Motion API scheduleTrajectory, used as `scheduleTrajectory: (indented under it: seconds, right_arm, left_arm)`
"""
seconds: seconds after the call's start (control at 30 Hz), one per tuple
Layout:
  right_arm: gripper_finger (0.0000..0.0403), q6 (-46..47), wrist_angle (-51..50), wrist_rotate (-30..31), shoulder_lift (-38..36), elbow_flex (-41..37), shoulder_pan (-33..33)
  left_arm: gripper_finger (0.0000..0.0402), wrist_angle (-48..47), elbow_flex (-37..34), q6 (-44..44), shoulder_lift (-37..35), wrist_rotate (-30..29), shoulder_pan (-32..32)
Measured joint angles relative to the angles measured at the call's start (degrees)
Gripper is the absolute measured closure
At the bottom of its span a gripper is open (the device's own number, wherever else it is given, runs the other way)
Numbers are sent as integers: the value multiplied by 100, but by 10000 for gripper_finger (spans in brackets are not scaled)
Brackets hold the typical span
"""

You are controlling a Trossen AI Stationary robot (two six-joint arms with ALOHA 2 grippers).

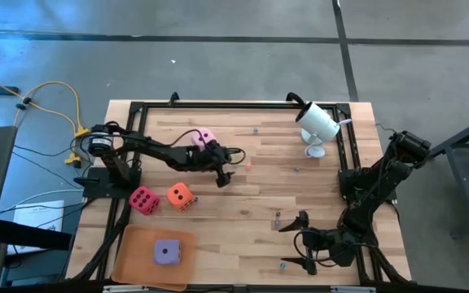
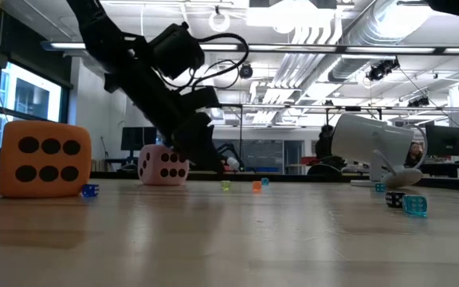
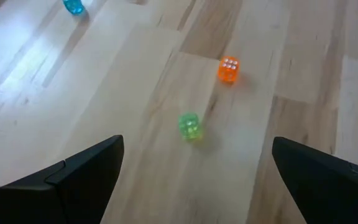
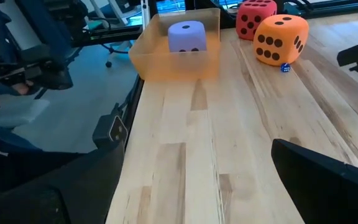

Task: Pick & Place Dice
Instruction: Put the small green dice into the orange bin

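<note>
The left gripper (image 1: 225, 172) sits left of centre in the high view, reaching from the left edge of the table (image 1: 243, 236). Its fingers (image 3: 79, 177) are spread wide and hold nothing. It is low over the wood, just right of the pink die (image 1: 205, 137), which lies in the upper middle of the frame, partly under the arm. In the low view this die (image 2: 163, 164) stands on the table directly behind the arm's lower end.

The left wrist view shows two tiny translucent dice on the wood ahead of the open fingers: a green one (image 3: 189, 126) and an orange one (image 3: 229, 70). A blue one (image 3: 73, 6) lies farther off.

The magenta die (image 1: 143, 199) and the orange die (image 1: 179, 195) lie side by side at lower left of the high view, close together. The purple die (image 1: 166, 252) rests inside the tray (image 1: 133, 256) at the lower left corner.

The right gripper (image 1: 298, 242) waits at lower right of the high view, fingers (image 4: 328, 180) spread and empty, pointing toward the tray.

A white camera (image 1: 318, 122) stands at upper right of the table.
</note>
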Motion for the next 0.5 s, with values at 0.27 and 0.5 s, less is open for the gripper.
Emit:
scheduleTrajectory:
  seconds: [0.27, 0.5]
  right_arm:
    - [5, -192, -2, 1, -2, 0, -2]
    - [5, -374, 0, 149, -2, 0, -20]
  left_arm:
    - [2, 76, 3, -251, 249, 6, 2]
    - [2, 218, 2, -366, 242, 40, -9]
